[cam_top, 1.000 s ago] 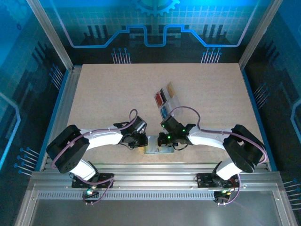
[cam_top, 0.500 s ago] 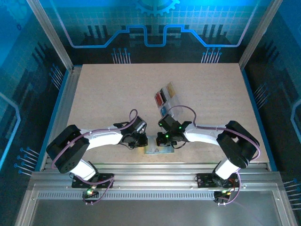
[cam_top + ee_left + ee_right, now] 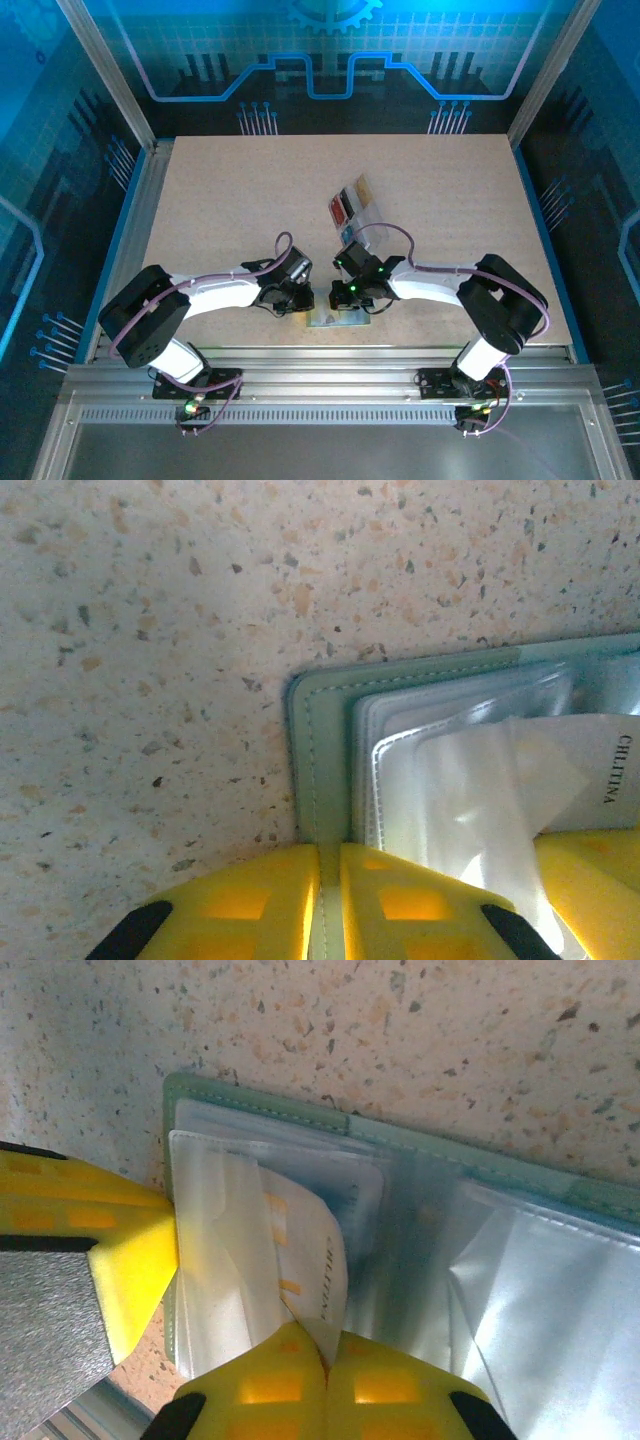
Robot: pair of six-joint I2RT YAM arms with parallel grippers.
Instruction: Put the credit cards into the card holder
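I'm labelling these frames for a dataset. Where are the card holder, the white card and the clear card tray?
card holder (image 3: 322, 760): left wrist view, green cover edge.
white card (image 3: 308, 1258): right wrist view, printed face.
clear card tray (image 3: 374, 214): top external view, clear right-hand rim.

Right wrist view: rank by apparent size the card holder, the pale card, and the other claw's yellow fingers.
1. card holder: largest, spanning most of the frame.
2-3. pale card and left claw's fingers: these look alike, and the card is partly covered, so unranked.
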